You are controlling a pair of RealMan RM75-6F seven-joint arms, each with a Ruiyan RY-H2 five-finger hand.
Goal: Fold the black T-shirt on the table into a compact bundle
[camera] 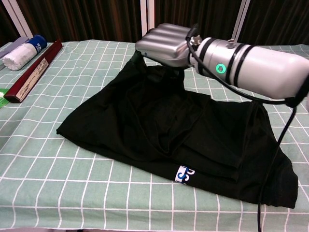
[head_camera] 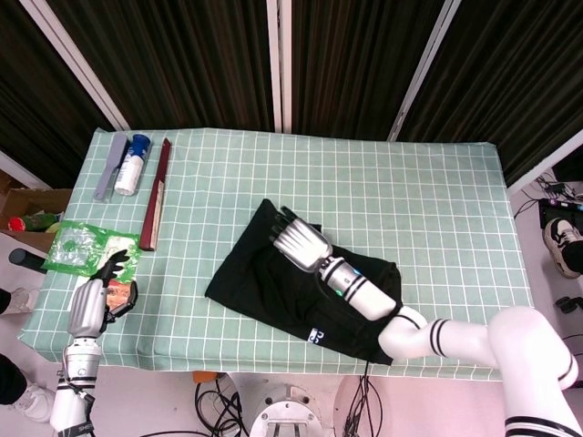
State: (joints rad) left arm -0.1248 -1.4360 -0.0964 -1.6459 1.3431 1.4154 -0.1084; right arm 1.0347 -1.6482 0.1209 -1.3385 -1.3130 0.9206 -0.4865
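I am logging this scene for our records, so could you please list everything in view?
T-shirt: one, black, partly folded, table's middle front.
Table: one, green-and-white check cloth.
Bottle: one, white with blue cap, far-left corner.
Flat grey item: one, beside the bottle.
Long bar: one, dark red, right of the bottle.
Plastic bag: one, green, left edge.
Right hand: silver, lifting the shirt's far edge.
Left hand: silver, at the front-left edge.

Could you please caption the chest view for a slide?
Right hand lifts the far edge of the black T-shirt off the checked table.
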